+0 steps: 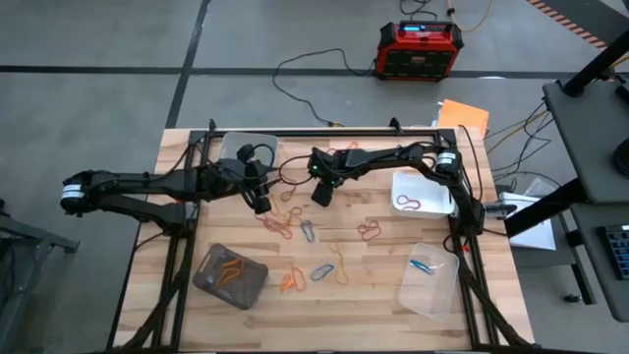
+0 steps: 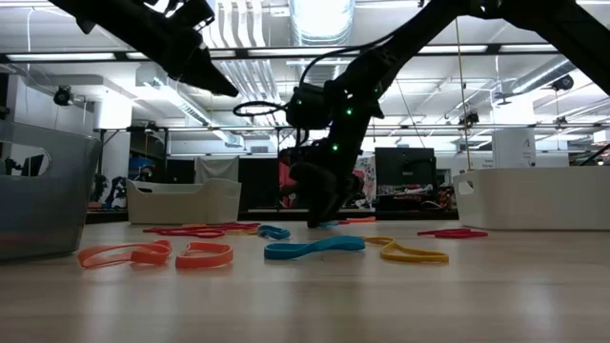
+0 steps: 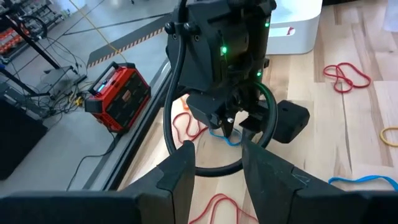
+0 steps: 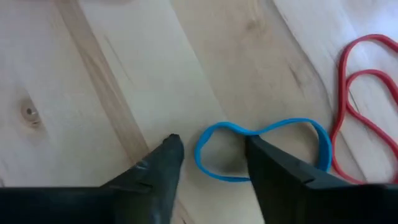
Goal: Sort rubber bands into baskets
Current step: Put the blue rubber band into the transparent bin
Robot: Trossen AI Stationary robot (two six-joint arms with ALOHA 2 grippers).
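Right gripper [image 4: 208,152] parted, fingertips lowered to the wood either side of one end of a blue band [image 4: 261,146], that band flat on the table [image 4: 93,74] at lower centre of the right wrist view, a red band [image 4: 367,106] just beside it at right edge. Seen in the high view near upper centre [image 1: 321,192], and in the low view touching down at centre [image 2: 319,214]. Nothing gripped between the fingers.

Left gripper [image 3: 217,165] parted too, empty, raised above the table left of centre in the high view [image 1: 262,202], aimed toward the right gripper.

Loose bands scattered across the middle of the table in the high view: reds and oranges [image 1: 280,221] just below the two grippers, a red tangle [image 1: 370,232] right of centre, a blue one [image 1: 321,271] lower centre, an orange one [image 1: 291,282] beside it.

Grey tub [image 1: 201,280] at lower left, orange bands [image 1: 231,267] inside. White tub [image 1: 437,202] at right, a red band [image 1: 408,205] in it. Clear tub [image 1: 432,295] at lower right, a blue band [image 1: 422,265] in it. Second clear tub [image 1: 228,146] at upper left, contents not clear.

Red-and-black box [image 1: 420,49] on the floor beyond the table, top of frame, cables running from it
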